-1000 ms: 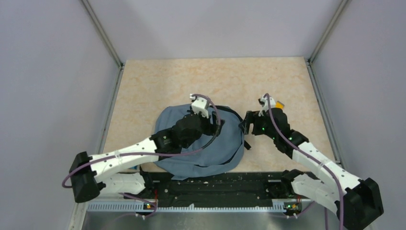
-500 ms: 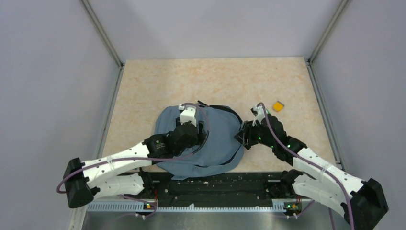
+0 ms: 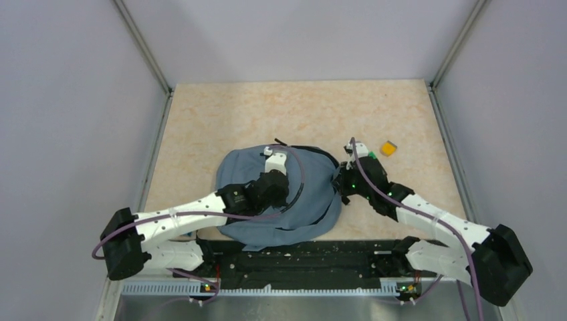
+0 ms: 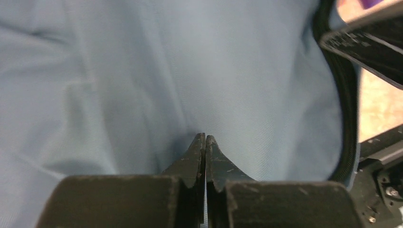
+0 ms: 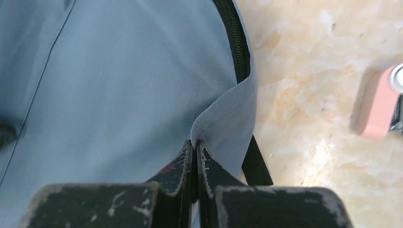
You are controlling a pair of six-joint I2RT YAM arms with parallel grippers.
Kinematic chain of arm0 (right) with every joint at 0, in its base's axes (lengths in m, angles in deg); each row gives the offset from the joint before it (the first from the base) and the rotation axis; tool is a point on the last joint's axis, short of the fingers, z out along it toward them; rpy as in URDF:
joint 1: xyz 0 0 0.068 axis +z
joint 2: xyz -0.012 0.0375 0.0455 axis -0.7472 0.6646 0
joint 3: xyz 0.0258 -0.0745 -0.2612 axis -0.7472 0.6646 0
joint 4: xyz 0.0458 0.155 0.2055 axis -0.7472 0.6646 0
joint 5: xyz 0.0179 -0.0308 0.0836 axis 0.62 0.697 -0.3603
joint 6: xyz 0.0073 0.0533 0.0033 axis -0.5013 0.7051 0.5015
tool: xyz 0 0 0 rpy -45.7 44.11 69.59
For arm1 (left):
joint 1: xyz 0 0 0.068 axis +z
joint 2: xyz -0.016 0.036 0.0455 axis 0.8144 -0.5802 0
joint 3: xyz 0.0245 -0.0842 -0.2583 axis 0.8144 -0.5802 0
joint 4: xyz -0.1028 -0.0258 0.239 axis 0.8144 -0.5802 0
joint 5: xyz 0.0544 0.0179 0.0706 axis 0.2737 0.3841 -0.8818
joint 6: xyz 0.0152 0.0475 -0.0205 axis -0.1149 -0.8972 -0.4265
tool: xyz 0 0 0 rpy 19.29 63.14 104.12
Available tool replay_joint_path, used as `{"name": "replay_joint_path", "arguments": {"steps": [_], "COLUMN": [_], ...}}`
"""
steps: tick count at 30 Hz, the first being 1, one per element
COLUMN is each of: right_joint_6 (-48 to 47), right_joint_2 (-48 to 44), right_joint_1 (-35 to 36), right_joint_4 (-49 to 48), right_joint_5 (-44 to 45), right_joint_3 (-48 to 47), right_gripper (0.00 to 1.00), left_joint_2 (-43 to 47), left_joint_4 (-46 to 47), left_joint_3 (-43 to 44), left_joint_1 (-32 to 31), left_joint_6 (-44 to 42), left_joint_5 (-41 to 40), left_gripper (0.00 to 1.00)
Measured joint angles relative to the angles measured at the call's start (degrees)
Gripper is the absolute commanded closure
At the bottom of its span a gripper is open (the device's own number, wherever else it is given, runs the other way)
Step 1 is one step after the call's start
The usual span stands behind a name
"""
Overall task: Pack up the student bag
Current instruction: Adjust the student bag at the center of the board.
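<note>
Soft grey-blue student bag lying flat in the lower centre of the overhead view, a rounded, slumped shape (its middle is partly hidden from above). Black trim curves along its upper right edge. In the close views the fabric is smooth, with a few shallow creases. At the bag's right edge, beside the closed black zipper, a small fold of cloth stands up in a ridge, and a black strap shows beneath it.

The left arm covers the middle of the student bag from above. In both wrist views the bag runs off the edges. A pink thing is cut off at the side. The small yellow thing is too tiny to name.
</note>
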Motion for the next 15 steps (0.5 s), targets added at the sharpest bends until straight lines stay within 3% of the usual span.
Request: {"name": "replay_joint_path", "arguments": {"steps": [6,15], "right_joint_6": [-4.6,-10.6], "right_joint_2": [11.6,33.4], "right_joint_1": [-1.4,-9.1], "right_joint_4": [-3.5,-8.9], "right_joint_5": [5.2,-4.0], "right_joint_3": [-8.3,-27.8], "right_gripper": [1.00,1.00], "left_joint_2": [-4.0,-14.2], "left_joint_4": [4.7,12.2], "left_joint_3": [2.9,10.1], "left_joint_1": [0.0,0.0], "left_joint_6": [-1.4,-5.6], "left_joint_5": [6.1,9.6], "left_gripper": [1.00,1.00]}}
